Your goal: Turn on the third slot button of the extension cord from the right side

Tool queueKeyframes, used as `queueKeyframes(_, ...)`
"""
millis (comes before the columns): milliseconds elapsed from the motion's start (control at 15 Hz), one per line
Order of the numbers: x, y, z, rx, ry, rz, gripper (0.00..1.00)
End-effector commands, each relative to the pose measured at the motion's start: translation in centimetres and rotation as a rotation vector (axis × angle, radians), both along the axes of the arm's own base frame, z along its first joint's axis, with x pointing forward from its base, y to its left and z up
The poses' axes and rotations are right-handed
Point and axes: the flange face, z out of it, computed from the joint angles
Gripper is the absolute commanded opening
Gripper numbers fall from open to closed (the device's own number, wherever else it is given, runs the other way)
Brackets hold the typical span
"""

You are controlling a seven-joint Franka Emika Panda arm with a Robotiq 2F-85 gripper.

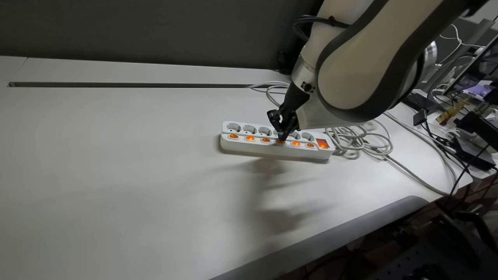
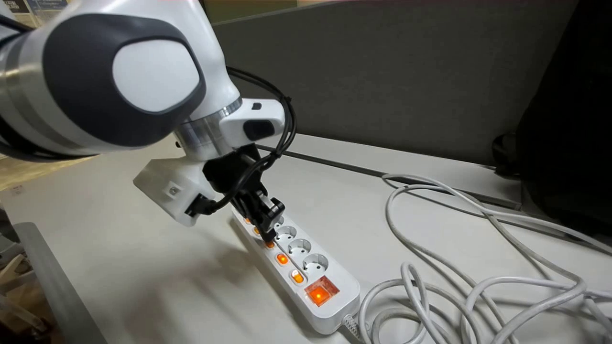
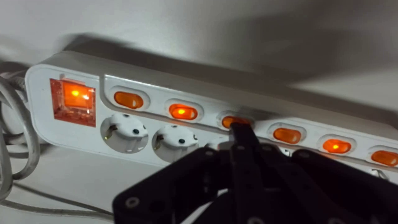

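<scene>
White jointed robot arm with dark grey trim (image 2: 155,79): one; nearest the lens, reaching over the long white plastic extension cord (image 1: 272,150).
Extension cord: one; lies flat on the smooth white desktop (image 1: 116,175); landmark for all places below.
Pale grey round cable (image 3: 32,146): one; loosely looped beside one end of the extension cord.
Black two-fingered gripper (image 3: 244,133): one; at the extension cord's button row, fingers drawn together with no gap visible, nothing seen in their hold.
Round white plastic sockets (image 1: 249,130): six; in a row along the extension cord, one partly hidden behind the gripper.
Square translucent orange main switch (image 1: 322,143): one; glowing, at the cabled end of the extension cord, its right end in an exterior view.
Oval translucent orange buttons (image 3: 336,146): six; along one long edge of the extension cord; counted from the main switch, second and fifth glow brightly, first, fourth and sixth look dull.
Third button (image 3: 230,121): the task's item; third along the extension cord from the main switch, partly covered by the fingertips; firm contact and lighting uncertain.
Step in hand: judged to be the press, tips lined up, result unproven.
Next move: likely a short push into the extension cord there until the button lights, sparing its neighbours, then a lift clear.
</scene>
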Motion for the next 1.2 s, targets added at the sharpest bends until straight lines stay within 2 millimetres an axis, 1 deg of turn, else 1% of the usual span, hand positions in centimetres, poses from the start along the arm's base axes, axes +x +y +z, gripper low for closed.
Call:
queueKeyframes(0, 0.7, 0.1, -0.8, -0.004, -0.009, -0.038, 0.00)
queueKeyframes(200, 0.7, 0.3, -1.2, -0.019, -0.010, -0.033, 0.00)
queueKeyframes(467, 0.5, 0.8, -2.1, -0.084, -0.014, 0.006, 0.00)
queueKeyframes(667, 0.2, 2.1, -3.5, -0.165, 0.009, 0.065, 0.00)
queueKeyframes(867, -0.4, 3.5, -4.3, -0.222, 0.031, 0.106, 0.00)
queueKeyframes(933, -0.8, 4.0, -4.5, -0.223, 0.051, 0.102, 0.00)
queueKeyframes(1133, -1.0, 4.7, -4.2, -0.234, 0.110, 0.035, 0.00)
